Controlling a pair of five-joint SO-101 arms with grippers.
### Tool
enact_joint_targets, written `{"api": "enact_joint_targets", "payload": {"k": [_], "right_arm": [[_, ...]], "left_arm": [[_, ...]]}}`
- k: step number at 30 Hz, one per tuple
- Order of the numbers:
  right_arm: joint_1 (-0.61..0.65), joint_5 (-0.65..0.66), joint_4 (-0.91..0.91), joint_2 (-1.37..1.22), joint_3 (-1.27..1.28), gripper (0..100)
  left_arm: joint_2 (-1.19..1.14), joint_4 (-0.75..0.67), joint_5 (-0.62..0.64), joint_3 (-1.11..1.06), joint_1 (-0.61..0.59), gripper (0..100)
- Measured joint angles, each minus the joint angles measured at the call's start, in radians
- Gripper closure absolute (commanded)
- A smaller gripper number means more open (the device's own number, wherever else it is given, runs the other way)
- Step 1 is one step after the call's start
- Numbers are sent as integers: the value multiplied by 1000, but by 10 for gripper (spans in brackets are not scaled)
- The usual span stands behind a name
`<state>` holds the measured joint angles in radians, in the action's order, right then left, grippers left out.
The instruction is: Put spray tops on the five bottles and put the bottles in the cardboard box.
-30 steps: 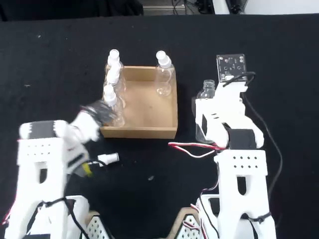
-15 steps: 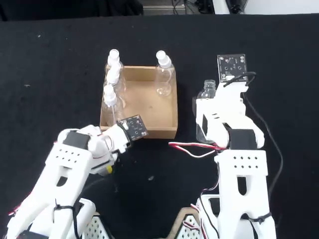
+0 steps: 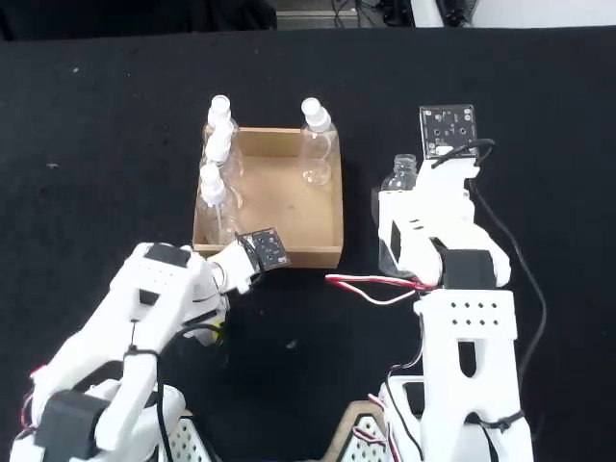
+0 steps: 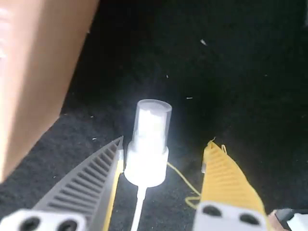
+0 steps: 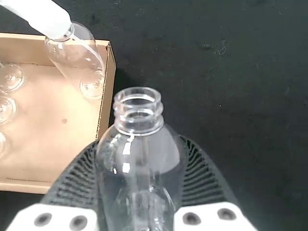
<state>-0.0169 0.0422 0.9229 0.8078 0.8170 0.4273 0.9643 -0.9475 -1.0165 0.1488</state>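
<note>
A white spray top (image 4: 146, 140) with a clear cap lies on the black table just in front of the cardboard box (image 3: 271, 256). My left gripper (image 4: 163, 150) is open, one finger on each side of the spray top, the grey finger close against it. In the high view the left arm (image 3: 178, 281) covers that spot. My right gripper (image 5: 139, 147) is shut on a clear bottle (image 5: 138, 159) with a bare neck, held upright to the right of the box (image 5: 53, 120). This bottle's neck (image 3: 399, 172) stands out beyond the right arm. Several capped bottles (image 3: 218, 183) stand in the box.
Three capped bottles line the box's left wall and one (image 3: 315, 144) stands at its far right corner. Red and white cables (image 3: 371, 287) hang from the right arm near the box's front right corner. Black cloth (image 3: 115, 144) covers the table.
The left arm swung from the box's front left corner down over the spray top, which it now covers in the high view. The right arm and its bottle have not moved.
</note>
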Motion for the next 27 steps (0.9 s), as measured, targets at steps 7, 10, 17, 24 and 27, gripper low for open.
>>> {"api": "enact_joint_targets", "payload": {"k": [7, 10, 17, 24, 27], "right_arm": [[0, 0, 0, 0, 0, 988], [0, 0, 0, 0, 0, 987], [0, 0, 0, 0, 0, 987], [0, 0, 0, 0, 0, 987], [0, 0, 0, 0, 0, 987]], "left_arm": [[-28, 0, 0, 17, -3, 827], [-34, 0, 0, 17, -3, 827], [-35, 3, 48, 17, 2, 976], [-35, 78, 57, 34, 11, 970], [-35, 132, 58, 51, 9, 970]]}}
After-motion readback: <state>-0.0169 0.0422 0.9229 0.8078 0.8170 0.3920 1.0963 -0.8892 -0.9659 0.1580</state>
